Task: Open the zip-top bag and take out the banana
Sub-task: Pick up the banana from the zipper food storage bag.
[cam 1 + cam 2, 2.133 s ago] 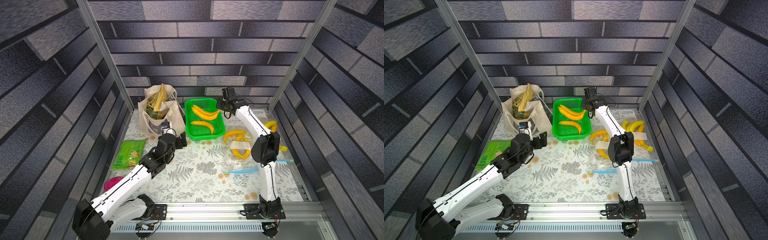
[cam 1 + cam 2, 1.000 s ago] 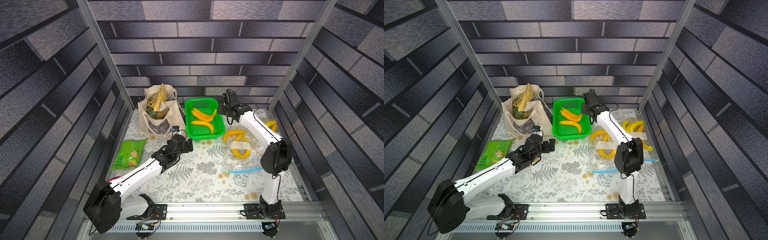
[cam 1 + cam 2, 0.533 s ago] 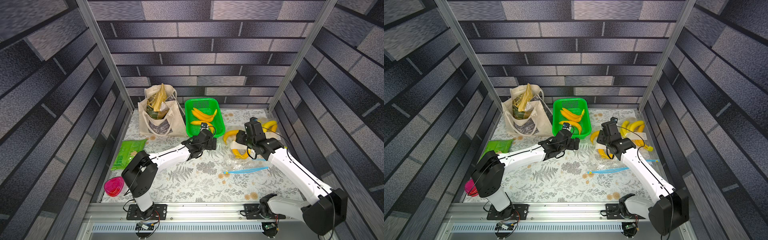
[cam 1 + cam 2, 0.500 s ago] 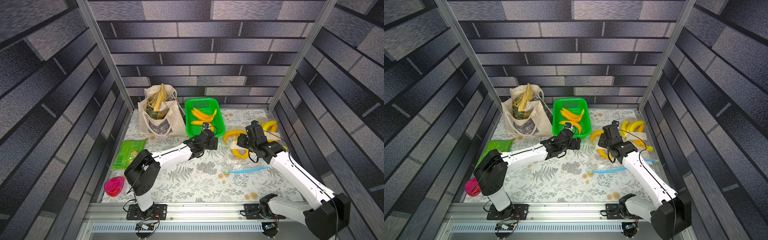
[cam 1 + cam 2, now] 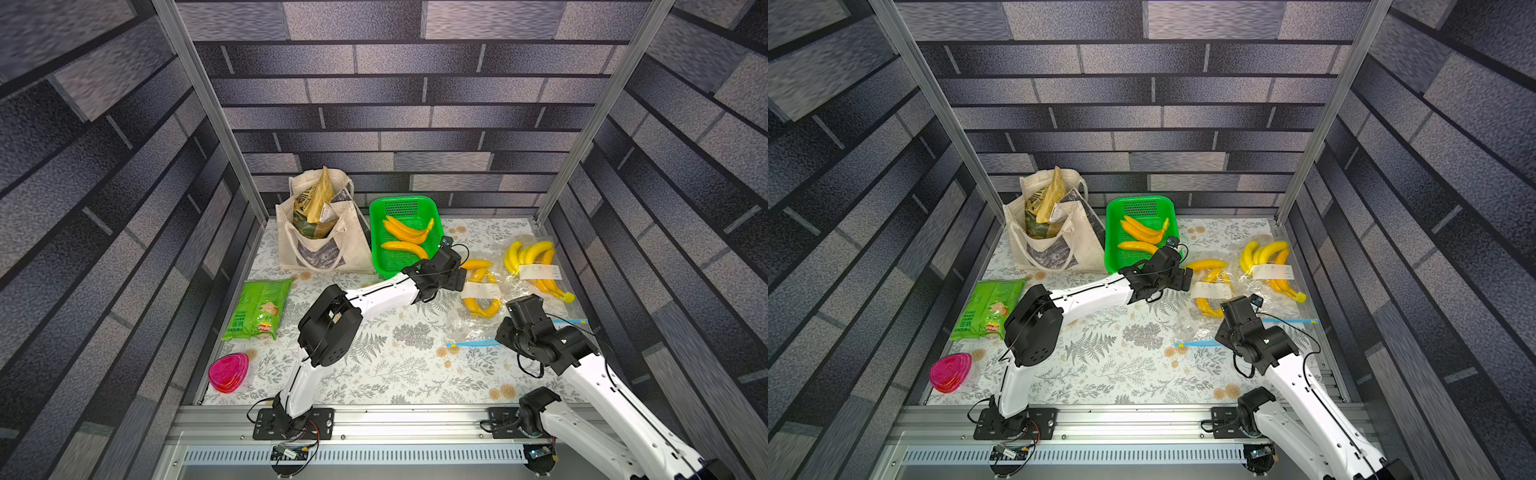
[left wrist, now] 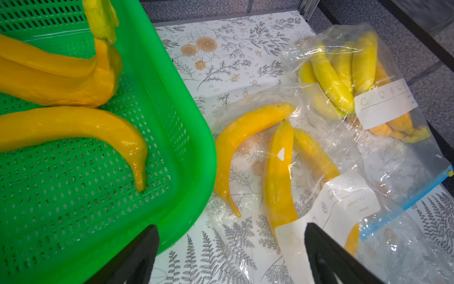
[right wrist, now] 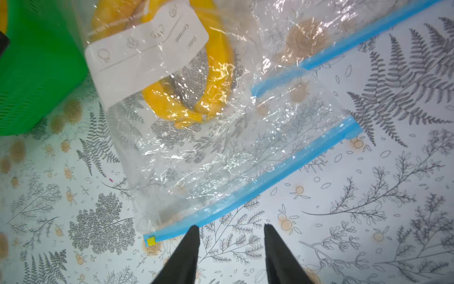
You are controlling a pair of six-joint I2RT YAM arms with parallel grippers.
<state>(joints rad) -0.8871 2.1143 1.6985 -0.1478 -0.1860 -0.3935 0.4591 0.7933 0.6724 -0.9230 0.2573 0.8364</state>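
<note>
The zip-top bag (image 5: 478, 309) (image 7: 196, 159) lies flat right of the green basket, clear with a white label. Its blue zip strip (image 7: 245, 189) (image 5: 473, 343) faces the table's front. Orange-yellow bananas (image 6: 277, 177) (image 7: 221, 81) lie inside it. My left gripper (image 5: 457, 279) (image 6: 231, 246) is open, low over the gap between the basket corner and the bag; one finger (image 6: 326, 253) is over the label. My right gripper (image 7: 231, 236) (image 5: 1225, 332) is open and empty at the zip strip. One of its fingertips (image 7: 191, 236) reaches the strip's edge near the yellow end tab (image 7: 149, 241).
The green basket (image 5: 401, 208) holds loose bananas. A second bag of yellow bananas (image 5: 536, 266) lies at the right. A cloth tote (image 5: 320, 245) stands at the back left. A green chips bag (image 5: 257, 309) and a pink container (image 5: 228, 372) lie on the left.
My right arm has come back from the basket to the front of the bag, and its jaws have narrowed a little. My left arm has reached across to the basket's corner.
</note>
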